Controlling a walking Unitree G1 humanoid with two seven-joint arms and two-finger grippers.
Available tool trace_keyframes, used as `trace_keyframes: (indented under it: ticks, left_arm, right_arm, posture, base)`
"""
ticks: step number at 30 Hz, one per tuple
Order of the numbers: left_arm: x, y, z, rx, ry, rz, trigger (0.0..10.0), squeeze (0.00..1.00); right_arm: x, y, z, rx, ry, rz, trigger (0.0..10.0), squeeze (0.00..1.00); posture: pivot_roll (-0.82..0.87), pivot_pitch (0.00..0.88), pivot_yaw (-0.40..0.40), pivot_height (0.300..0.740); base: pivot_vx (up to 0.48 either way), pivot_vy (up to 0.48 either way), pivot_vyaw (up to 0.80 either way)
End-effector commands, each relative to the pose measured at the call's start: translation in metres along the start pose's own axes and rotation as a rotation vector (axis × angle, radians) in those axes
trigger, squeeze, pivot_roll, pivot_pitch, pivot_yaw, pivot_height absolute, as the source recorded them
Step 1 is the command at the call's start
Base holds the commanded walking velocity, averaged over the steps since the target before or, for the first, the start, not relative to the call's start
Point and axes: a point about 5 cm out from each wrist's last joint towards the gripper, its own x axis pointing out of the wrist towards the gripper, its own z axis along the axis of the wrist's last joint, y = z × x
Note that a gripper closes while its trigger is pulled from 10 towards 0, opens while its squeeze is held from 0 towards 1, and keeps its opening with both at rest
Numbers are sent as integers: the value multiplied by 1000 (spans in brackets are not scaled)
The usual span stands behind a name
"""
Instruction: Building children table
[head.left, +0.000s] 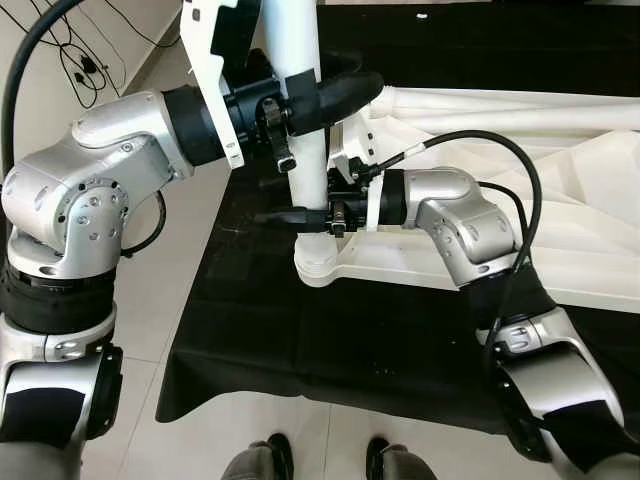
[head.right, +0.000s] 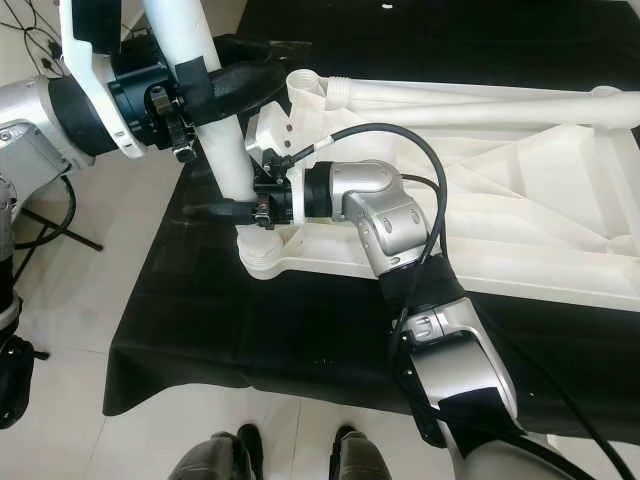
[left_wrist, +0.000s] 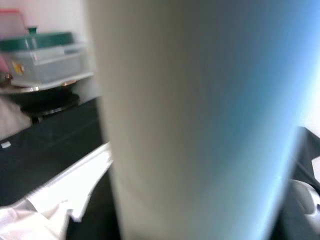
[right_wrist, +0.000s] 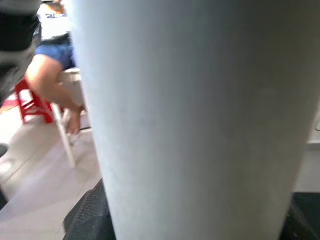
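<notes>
A white table leg (head.left: 308, 175) stands upright in the corner socket (head.left: 320, 265) of the white tabletop (head.left: 560, 200), which lies upside down on a black cloth (head.left: 300, 340). My left gripper (head.left: 330, 95) is shut on the leg high up, its black fingers wrapped around it. My right gripper (head.left: 295, 215) is shut on the same leg lower down, just above the socket. The leg (left_wrist: 200, 120) looms close and blurred in the left wrist view. It is just as close in the right wrist view, where the leg (right_wrist: 200, 110) stands before the pale floor.
The cloth's near edge (head.left: 240, 390) ends on pale floor tiles by my feet (head.left: 270, 460). Cables (head.left: 80, 60) lie on the floor at far left. A person (right_wrist: 50, 75) sits on a chair beyond. Storage boxes (left_wrist: 45, 55) stand on a shelf.
</notes>
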Motion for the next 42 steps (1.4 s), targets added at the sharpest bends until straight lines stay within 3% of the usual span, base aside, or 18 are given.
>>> trace_keyframes:
  ticks: [1, 5, 6, 7, 8, 9, 10, 12, 13, 15, 16, 22, 26, 30, 33, 34, 42]
  left_arm:
    - [8, -9, -10, -35, 41, -57, 10000, 1000]
    - [6, -7, -9, -24, 41, -36, 10000, 1000]
    - [3, -6, -8, -8, 45, -34, 10000, 173]
    - [-1, -5, -7, -10, 43, -36, 10000, 0]
    - [-4, -4, -8, -12, 45, -32, 10000, 0]
    - [-4, -4, -8, -12, 45, -32, 10000, 0]
    - [-6, -4, -8, -14, 45, -28, 10000, 0]
    - [-7, -4, -10, -15, 51, -22, 10000, 0]
    - [-7, -4, -10, -15, 51, -22, 10000, 0]
    - [-5, -1, -14, -25, 59, -18, 10000, 0]
    - [-2, -1, -18, -28, 65, -17, 10000, 0]
    - [10, -1, -22, -28, 69, -39, 10000, 0]
    - [10, -2, -21, -22, 68, -42, 10000, 0]
    - [-4, -7, -15, -9, 71, -59, 10000, 0]
    - [-6, -8, -15, -11, 73, -67, 10000, 0]
    - [-7, -8, -15, -12, 76, -74, 39, 0]
    - [2, -7, -17, -10, 80, -110, 0, 0]
  right_arm:
    - [5, 0, -7, 52, 0, -31, 0, 0]
    - [1, 0, -8, 62, -4, -89, 0, 0]
    - [-3, 2, -10, 75, 2, -143, 0, 0]
    - [-7, 5, -13, 85, 5, -211, 0, 0]
    - [-11, 11, -23, 102, 23, -395, 0, 0]
    - [-11, 11, -23, 102, 23, -395, 0, 0]
    - [-15, 16, -29, 113, 37, -531, 0, 0]
    - [-31, 43, -49, 107, 72, -835, 0, 0]
    - [-31, 43, -49, 107, 72, -835, 0, 0]
    - [-32, 67, -59, 100, 121, -890, 0, 0]
    - [-29, 72, -62, 114, 134, -888, 0, 0]
    - [-23, 60, -55, 137, 105, -924, 0, 0]
    - [-22, 61, -53, 143, 103, -936, 0, 0]
    - [-18, 69, -51, 177, 88, -977, 0, 0]
    - [-17, 71, -50, 179, 86, -985, 0, 0]
    - [-17, 71, -50, 180, 83, -990, 0, 0]
    - [-14, 74, -46, 185, 60, -991, 0, 0]
  posture:
    - [35, 280, 33, 740]
    - [32, 284, 31, 740]
    - [30, 288, 22, 740]
    - [30, 289, 19, 740]
    - [34, 295, 0, 740]
    - [34, 295, 0, 740]
    - [34, 295, 0, 740]
    - [42, 292, -3, 740]
    - [42, 292, -3, 740]
    - [40, 309, 18, 740]
    - [39, 301, 21, 740]
    - [32, 287, 29, 740]
    - [33, 282, 30, 740]
    - [39, 273, 37, 740]
    - [38, 271, 38, 740]
    - [39, 270, 40, 740]
    - [34, 257, 45, 740]
  base:
    - [0, 0, 0]
    - [0, 0, 0]
    - [0, 0, 0]
    - [0, 0, 0]
    - [0, 0, 0]
    - [0, 0, 0]
    - [0, 0, 0]
    - [0, 0, 0]
    - [0, 0, 0]
    - [0, 0, 0]
    - [0, 0, 0]
    - [0, 0, 0]
    - [0, 0, 0]
    - [0, 0, 0]
    - [0, 0, 0]
    - [0, 0, 0]
    - [0, 0, 0]
